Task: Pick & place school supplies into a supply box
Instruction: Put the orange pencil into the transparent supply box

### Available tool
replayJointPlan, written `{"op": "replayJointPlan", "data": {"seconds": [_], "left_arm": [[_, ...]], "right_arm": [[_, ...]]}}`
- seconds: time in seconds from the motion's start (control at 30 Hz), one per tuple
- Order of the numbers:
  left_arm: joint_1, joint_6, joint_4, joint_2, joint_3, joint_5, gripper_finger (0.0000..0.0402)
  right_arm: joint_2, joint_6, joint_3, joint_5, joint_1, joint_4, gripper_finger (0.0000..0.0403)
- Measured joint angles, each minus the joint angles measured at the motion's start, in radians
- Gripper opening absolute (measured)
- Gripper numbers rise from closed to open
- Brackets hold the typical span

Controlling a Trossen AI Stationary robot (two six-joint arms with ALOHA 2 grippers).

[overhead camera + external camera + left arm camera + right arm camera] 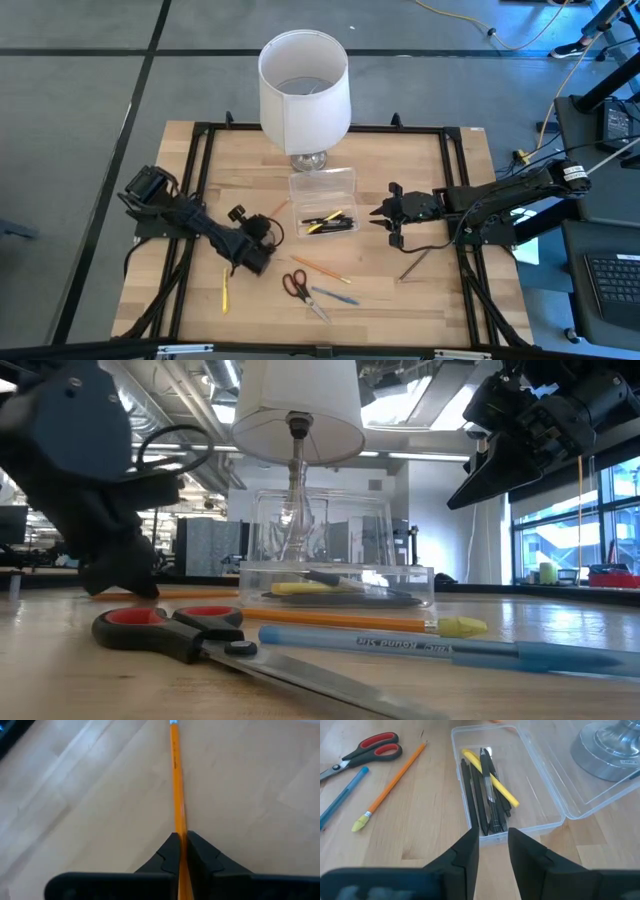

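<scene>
Partly filled supply box (pixel 322 205) holding several pens; left pincer (pixel 181 851) pinching an orange pencil (pixel 176 785), right pincer (pixel 492 847) spread above; scissors (pixel 297 287), other pens remaining on table (pixel 430 290).

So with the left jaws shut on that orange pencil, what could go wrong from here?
1. The left gripper pinches the orange pencil near one end, so the long free end may swing or slip when lifted.
2. The supply box already holds several pens, so a tilted pencil could catch its wall.
3. The right gripper hovers open by the box and could get in the way.
</scene>
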Motion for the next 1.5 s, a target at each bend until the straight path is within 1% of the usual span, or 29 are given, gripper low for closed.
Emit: {"op": "replayJointPlan", "data": {"seconds": [0.17,0.3,0.53,0.77,0.87,1.13,1.37,1.5], "left_arm": [[-0.054,-0.217,-0.006,0.004,-0.002,-0.037,0.0013],[-0.1,-0.32,-0.007,0.004,-0.008,-0.064,0.0014],[-0.177,-0.545,0.006,0.002,-0.071,-0.101,0.0015],[-0.288,-0.755,0.008,0.005,-0.129,-0.196,0.0016],[-0.322,-0.816,0.008,0.005,-0.146,-0.213,0.002],[-0.339,-0.881,0.015,0.005,-0.155,-0.212,0.0057],[-0.351,-0.87,0.033,0.003,-0.154,-0.208,0.0105],[-0.358,-0.815,0.037,0.001,-0.153,-0.189,0.0125]], "right_arm": [[0.0,-0.002,0.0,0.0,0.0,0.0,0.0108],[0.0,-0.002,0.0,0.0,0.0,0.0,0.0108],[0.0,-0.001,0.0,0.0,0.0,0.003,0.0108],[0.0,-0.008,0.0,0.0,0.0,0.004,0.0108],[0.0,-0.029,0.0,0.0,0.0,0.004,0.0108],[0.0,-0.034,0.0,0.0,-0.001,0.011,0.0108],[0.0,-0.034,0.0,0.0,-0.001,0.01,0.0108],[0.0,-0.034,0.0,0.0,-0.001,0.01,0.0108]]}}
